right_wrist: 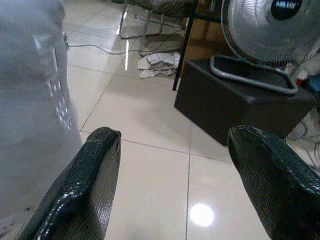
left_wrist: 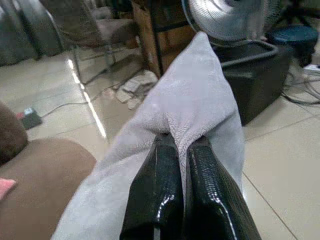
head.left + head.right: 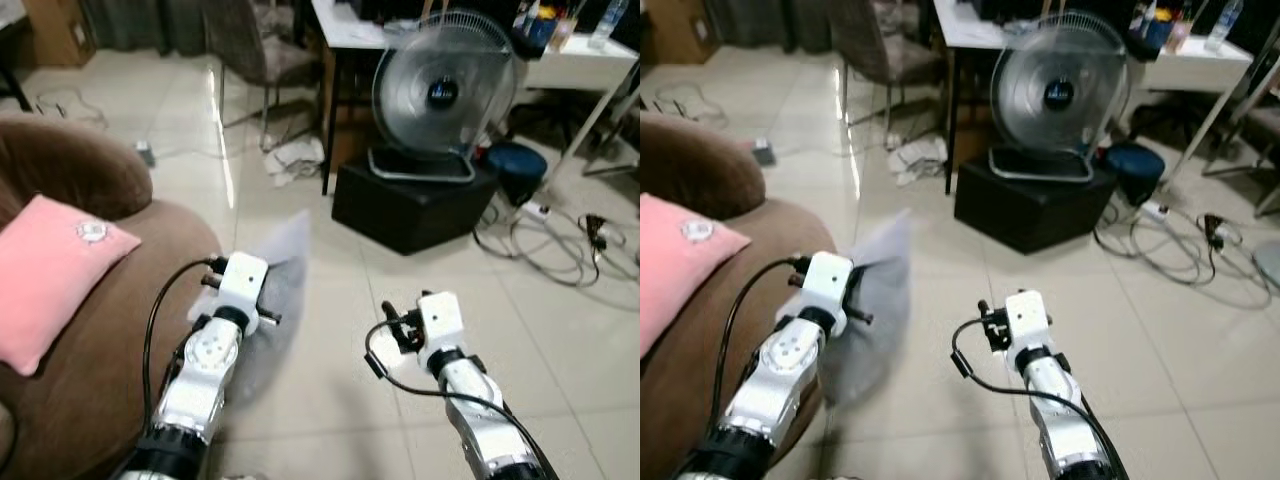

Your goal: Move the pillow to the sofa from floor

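The likeliest failure is the grey pillow [image 2: 190,95] slipping free: the left tool [image 2: 181,150] pinches only a small fold of its soft cover, so a quick swing could pull the fabric out and drop it to the floor [image 3: 560,330]. The pillow hangs off the floor, just right of the brown sofa [image 3: 100,340]. The left arm reaches forward beside the sofa's edge; the right tool [image 1: 175,150], fingers spread, hovers empty nearby.

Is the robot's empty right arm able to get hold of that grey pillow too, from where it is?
Probably yes. The right gripper is open, and the grey pillow, pinched by the left gripper, hangs just to its left over bare floor. Nothing stands between them.
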Robot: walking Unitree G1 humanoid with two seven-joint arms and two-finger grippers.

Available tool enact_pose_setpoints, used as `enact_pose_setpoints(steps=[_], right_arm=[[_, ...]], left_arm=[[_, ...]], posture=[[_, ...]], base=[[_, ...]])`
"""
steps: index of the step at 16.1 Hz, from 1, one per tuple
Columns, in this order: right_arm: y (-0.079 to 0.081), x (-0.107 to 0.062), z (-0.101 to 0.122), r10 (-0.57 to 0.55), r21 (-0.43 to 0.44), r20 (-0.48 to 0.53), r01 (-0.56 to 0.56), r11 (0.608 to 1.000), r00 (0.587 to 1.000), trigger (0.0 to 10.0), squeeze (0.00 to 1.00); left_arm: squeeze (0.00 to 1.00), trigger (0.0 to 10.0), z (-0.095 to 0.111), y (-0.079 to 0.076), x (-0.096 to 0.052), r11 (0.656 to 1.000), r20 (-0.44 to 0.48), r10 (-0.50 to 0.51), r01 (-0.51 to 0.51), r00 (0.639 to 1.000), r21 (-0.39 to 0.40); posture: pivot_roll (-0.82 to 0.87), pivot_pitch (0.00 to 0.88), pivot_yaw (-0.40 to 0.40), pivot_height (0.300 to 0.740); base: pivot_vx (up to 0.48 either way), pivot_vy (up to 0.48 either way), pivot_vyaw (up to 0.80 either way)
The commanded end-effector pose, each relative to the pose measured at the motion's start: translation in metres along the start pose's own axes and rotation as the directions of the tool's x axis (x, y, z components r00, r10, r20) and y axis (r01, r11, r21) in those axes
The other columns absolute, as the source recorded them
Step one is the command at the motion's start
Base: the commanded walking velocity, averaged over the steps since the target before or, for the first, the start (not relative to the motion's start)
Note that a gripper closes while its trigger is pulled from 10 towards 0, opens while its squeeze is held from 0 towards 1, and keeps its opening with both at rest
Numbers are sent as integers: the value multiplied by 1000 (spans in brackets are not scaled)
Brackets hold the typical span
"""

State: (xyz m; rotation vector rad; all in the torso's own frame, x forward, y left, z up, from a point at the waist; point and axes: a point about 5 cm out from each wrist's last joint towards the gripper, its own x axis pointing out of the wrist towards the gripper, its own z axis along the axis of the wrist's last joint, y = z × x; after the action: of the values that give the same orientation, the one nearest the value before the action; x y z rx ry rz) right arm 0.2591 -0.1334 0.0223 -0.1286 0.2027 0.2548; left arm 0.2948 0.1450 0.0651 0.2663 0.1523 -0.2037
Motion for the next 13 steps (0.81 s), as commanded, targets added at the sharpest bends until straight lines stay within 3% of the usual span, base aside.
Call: enact_pose_setpoints(steps=[1,13], right_arm=[[7,5,8,19,-1,30,-19,1000,999,10000,0],[11,5,11,28,0,37,-28,1000,999,10000,0]], left_arm=[[0,0,10,12,2,999,48,32,-33,998,19],[0,0,12,11,4,999,49,30,-30,998,13]], posture=[[136,32,-40,740],[139,28,-35,740]], base=[[480,0,0],[480,0,0]])
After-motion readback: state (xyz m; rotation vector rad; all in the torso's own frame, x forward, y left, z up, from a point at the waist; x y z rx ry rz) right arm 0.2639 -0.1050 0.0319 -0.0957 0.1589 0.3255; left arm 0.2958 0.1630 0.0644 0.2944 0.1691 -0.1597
